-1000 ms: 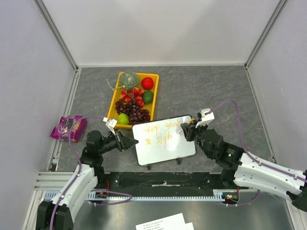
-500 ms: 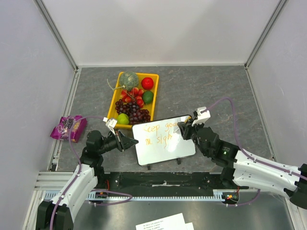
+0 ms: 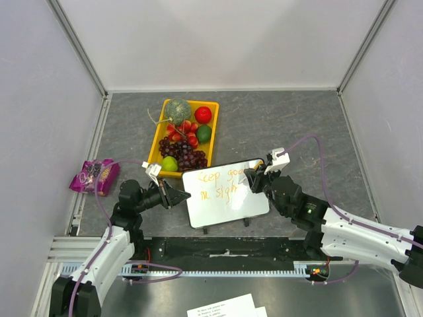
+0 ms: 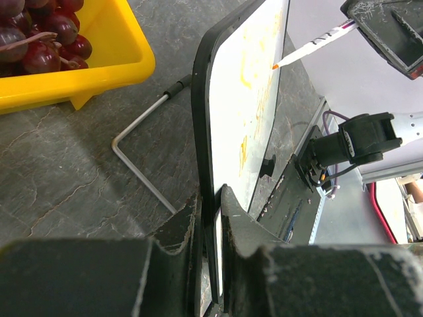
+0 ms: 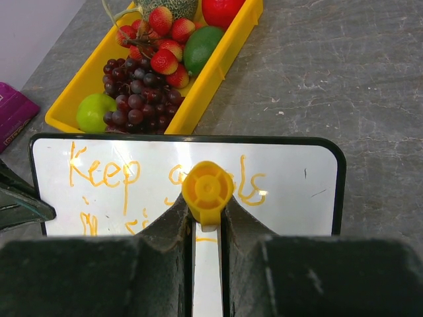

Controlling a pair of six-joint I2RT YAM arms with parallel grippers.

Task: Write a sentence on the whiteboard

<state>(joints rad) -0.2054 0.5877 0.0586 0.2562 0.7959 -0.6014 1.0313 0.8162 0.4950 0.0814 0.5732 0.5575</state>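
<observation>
Whiteboard (image 3: 226,193): it stands on the near part of the grey surface (image 3: 284,125), between the two arms. Its far-left corner is just beside the near end of the yellow tray (image 3: 156,144).
Left hand (image 3: 177,195): it is clamped on the board's left edge, with a finger on each side of the dark frame.
Right hand (image 3: 254,177): it is at the board's far-right corner, closed tight round an orange marker (image 5: 207,191) that points at the written face.
Sentence (image 3: 221,183): orange letters run in two short lines across the left and middle of the board. From above, the right hand covers the end of the top line.
Left wrist view: this shows the board almost edge-on, tilted up rather than lying flat, with a bent wire leg (image 4: 142,168) on the surface behind it. The marker's orange tip is right at the face, but I cannot tell whether it touches.
Right wrist view: this looks down the marker's barrel. Its yellow end sits between the fingers and hides the middle of the second word after "Keep". The lower line is mostly hidden by the hand.
Top view: a purple packet (image 3: 96,176) lies at the far left, well apart from the board. Grapes (image 3: 185,153) and other fruit fill the tray.
</observation>
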